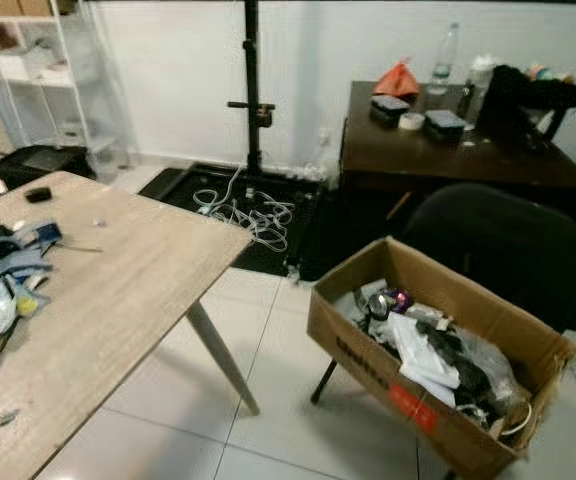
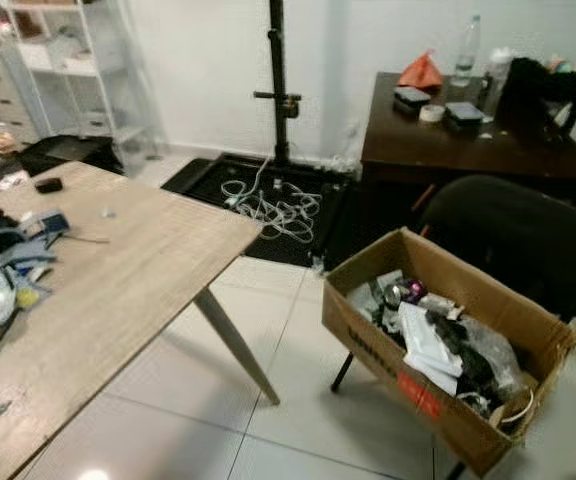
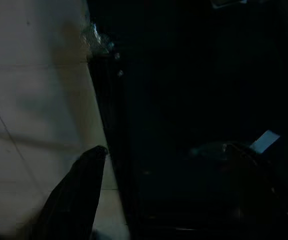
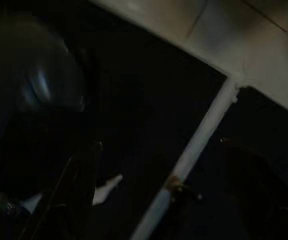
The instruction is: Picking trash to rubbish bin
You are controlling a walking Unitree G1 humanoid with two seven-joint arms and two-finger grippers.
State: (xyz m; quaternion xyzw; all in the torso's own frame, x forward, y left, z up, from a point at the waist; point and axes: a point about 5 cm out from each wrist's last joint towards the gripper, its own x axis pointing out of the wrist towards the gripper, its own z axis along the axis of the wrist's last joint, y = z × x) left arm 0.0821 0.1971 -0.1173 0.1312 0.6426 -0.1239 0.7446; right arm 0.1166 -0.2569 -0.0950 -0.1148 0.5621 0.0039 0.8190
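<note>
Both claws hang idle in shadow; we glimpse one dark finger of the left claw [image 3: 79, 195] and faint shapes near the right claw [image 4: 149, 190], but cannot tell their spread. Our trash pile [image 1: 8, 265], crumpled wrappers and plastic film, lies at the wooden table's [image 1: 128, 290] left edge, well apart from the cardboard box [image 1: 368, 365]. It looks light, soft and slippery; we judge pinching a bunched fold best.
</note>
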